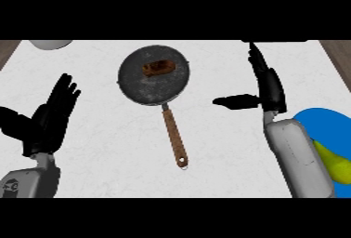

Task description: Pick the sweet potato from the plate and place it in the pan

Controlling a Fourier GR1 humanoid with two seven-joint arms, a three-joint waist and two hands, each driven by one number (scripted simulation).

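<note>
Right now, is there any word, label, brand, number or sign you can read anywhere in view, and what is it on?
None can be read.
pan: no marking shows on its dark surface or wooden handle.
blue plate: plain.
sweet potato, lying in the pan: no label.
left forearm: a small dark emblem near the lower edge, too small to read.

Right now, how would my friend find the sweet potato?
Find the round dark pan with the long brown handle, mid-counter. The sweet potato lies inside it, near the far rim. It is the only reddish-brown lump there, unlike the yellow-green piece on the blue plate.
</note>
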